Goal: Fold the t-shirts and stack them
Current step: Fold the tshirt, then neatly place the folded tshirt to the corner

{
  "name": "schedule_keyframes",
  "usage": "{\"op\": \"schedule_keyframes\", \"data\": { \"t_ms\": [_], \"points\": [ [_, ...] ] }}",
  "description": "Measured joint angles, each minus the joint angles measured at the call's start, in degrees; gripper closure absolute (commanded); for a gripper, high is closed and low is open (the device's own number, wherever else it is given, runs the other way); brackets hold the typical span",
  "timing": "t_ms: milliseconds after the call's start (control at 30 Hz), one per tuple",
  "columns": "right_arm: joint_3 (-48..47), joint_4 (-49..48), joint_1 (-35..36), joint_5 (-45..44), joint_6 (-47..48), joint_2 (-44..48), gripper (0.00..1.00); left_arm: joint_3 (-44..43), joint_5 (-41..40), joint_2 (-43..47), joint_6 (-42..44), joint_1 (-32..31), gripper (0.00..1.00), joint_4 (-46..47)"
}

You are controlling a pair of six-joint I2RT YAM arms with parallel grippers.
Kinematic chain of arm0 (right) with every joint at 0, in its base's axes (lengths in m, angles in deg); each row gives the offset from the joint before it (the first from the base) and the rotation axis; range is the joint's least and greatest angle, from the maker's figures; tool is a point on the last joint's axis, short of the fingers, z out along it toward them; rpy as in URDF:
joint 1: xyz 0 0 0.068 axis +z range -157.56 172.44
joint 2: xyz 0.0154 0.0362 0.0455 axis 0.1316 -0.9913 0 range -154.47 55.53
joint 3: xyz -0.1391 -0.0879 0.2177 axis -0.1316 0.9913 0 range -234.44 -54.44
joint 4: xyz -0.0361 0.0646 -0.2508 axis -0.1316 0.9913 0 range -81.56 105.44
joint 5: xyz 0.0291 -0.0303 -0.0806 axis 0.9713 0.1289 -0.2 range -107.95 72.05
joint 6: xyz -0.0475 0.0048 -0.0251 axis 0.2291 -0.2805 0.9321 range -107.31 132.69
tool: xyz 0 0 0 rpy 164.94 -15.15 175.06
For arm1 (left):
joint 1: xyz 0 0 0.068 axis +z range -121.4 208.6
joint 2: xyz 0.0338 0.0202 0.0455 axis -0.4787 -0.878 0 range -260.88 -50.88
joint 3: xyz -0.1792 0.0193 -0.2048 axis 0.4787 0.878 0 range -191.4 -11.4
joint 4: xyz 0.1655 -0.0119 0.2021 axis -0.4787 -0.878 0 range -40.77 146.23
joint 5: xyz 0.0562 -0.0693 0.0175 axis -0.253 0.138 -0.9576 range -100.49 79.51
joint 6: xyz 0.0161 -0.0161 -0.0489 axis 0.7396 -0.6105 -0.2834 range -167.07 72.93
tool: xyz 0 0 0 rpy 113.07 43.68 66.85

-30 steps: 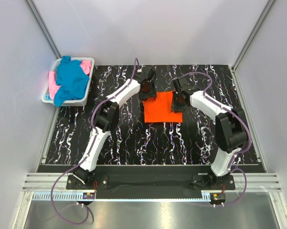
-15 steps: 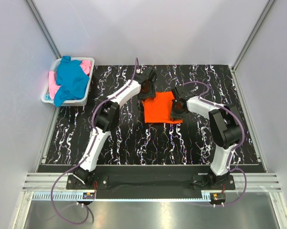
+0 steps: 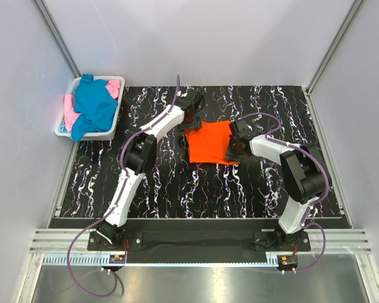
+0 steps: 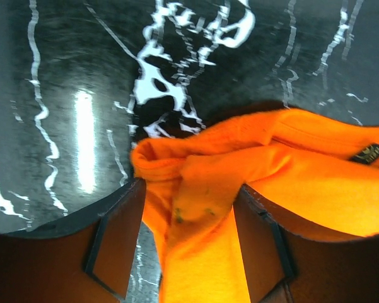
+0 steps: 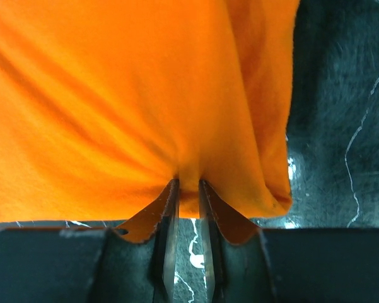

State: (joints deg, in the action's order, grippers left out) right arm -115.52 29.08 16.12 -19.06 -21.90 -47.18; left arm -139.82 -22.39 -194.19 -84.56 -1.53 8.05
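Note:
The bright orange t-shirt point(image 3: 208, 142) lies folded in a rough square on the black marbled table point(image 3: 164, 183). My left gripper point(image 3: 188, 118) is at its far left corner, part open around a bunched fold of orange cloth point(image 4: 195, 189) between the fingers. My right gripper point(image 3: 234, 146) is at its right edge, jaws nearly together and pinching the orange hem point(image 5: 188, 180). The teal-blue t-shirt point(image 3: 93, 104) and the pink t-shirt point(image 3: 115, 87) lie crumpled in the white basket point(image 3: 62, 131) at the far left.
The basket stands on the table's far left corner against the left wall. Grey walls close in the left, far and right sides. Both arm bases sit on the rail at the near edge.
My right gripper moved from the shirt's far right down to its right edge. My left gripper shifted a little left, and the shirt's far left corner is drawn out toward it.

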Motion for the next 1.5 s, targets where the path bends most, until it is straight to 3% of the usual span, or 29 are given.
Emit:
{"op": "schedule_keyframes", "data": {
  "t_ms": [667,1100,1333,1400,1500],
  "points": [
    [1.09,1.33,0.39,-0.33,-1.16,1.42,0.74,0.66,4.61,1.6,4.68,4.48,0.35,-0.94],
    [-0.04,12.55,0.39,-2.71,0.76,4.96,0.7,4.63,0.35,14.56,8.83,8.94,0.33,3.26],
    [-11.65,15.3,0.37,-4.42,5.14,3.65,0.6,15.26,2.75,21.24,8.22,8.5,0.33,4.68],
    [-16.63,14.97,0.04,-3.67,6.64,1.4,0.53,20.39,5.53,23.15,7.06,8.52,0.33,5.16],
    [-22.73,14.23,-1.73,-1.05,8.63,-2.62,0.5,30.45,12.26,26.86,4.92,9.77,0.33,7.96]
  ]
}}
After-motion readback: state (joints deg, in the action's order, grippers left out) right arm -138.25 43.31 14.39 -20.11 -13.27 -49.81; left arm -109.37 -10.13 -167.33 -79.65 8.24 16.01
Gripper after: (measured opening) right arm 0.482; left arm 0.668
